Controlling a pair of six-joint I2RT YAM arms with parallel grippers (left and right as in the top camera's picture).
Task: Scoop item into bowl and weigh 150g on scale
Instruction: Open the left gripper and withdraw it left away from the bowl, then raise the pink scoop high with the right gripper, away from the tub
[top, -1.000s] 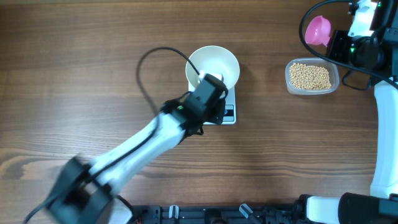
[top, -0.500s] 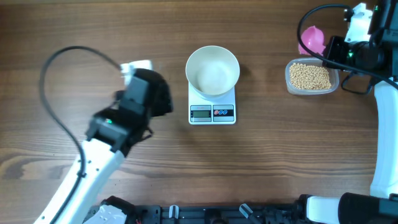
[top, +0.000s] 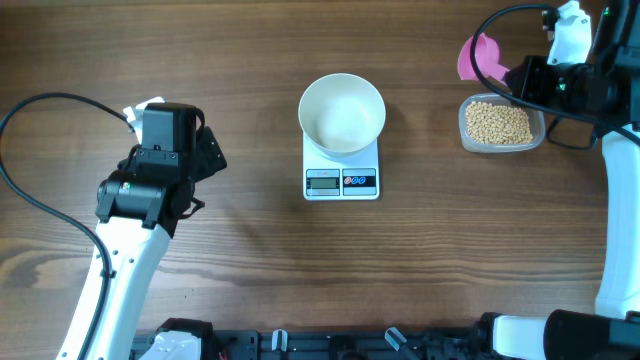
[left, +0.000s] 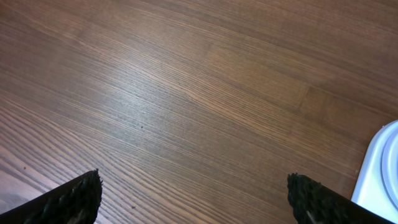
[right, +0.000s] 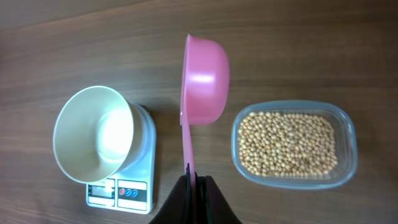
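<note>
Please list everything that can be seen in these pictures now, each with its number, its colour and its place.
bowl: one, white, empty, standing on the scale
scale: one, white with a grey display, at the middle of the table
beans: many, beige, inside the tub
tub: one, clear plastic, on the table to the right of the scale
scoop: one, pink, held in the air near the tub
table: one, brown wood, under everything
left gripper: one, black fingers, open, over bare wood left of the scale
right gripper: one, black, shut on the scoop's handle
</note>
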